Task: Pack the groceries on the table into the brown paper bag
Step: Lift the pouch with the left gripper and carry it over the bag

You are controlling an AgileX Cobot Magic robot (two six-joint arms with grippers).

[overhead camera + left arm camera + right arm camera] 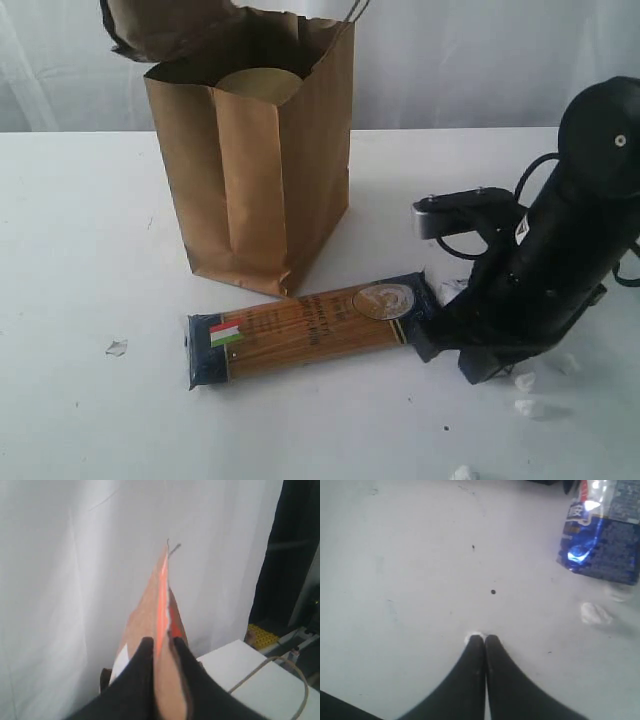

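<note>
The brown paper bag stands upright and open on the table, with a tan jar lid showing inside. Above the bag's left rim hangs the brown pouch. In the left wrist view my left gripper is shut on that pouch, whose orange label faces the camera edge-on. The blue-ended spaghetti packet lies flat in front of the bag. My right gripper is shut and empty, tips above the tabletop beside the packet's blue end.
The right arm crouches low at the right end of the packet. Small white crumbs lie on the table. A twisted paper handle curves into the left wrist view. A white curtain hangs behind.
</note>
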